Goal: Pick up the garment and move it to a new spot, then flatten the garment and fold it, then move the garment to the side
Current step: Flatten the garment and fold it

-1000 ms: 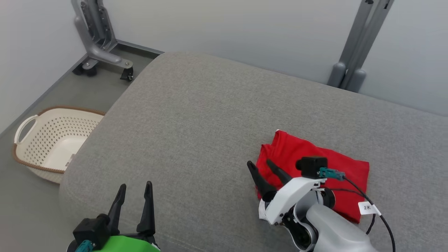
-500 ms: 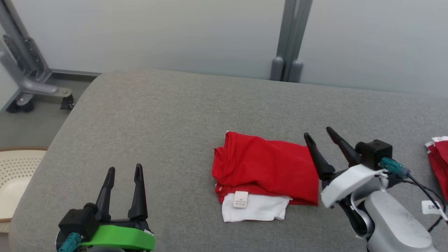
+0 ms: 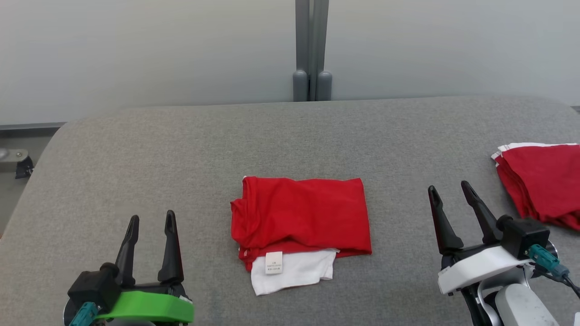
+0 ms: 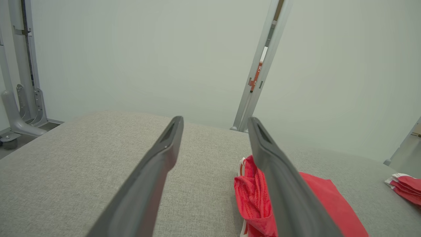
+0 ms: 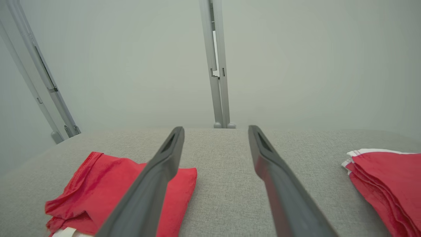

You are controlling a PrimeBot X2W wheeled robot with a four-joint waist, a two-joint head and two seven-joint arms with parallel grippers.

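One left claw (image 4: pixel 214 119) finger hides part of the garment (image 4: pixel 325 197).

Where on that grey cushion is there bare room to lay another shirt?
Widest bare cushion: left of the folded red shirt. The strip behind it, toward the wall. The gap between it and the red stack is narrower, with the right gripper by it. Crowded: the right edge.

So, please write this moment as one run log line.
garment: folded, lying centre | left gripper: open, empty | right gripper: open, empty

Grey cushion (image 3: pixel 181 149), metal post (image 3: pixel 311 45), folded red stack (image 3: pixel 543 181)
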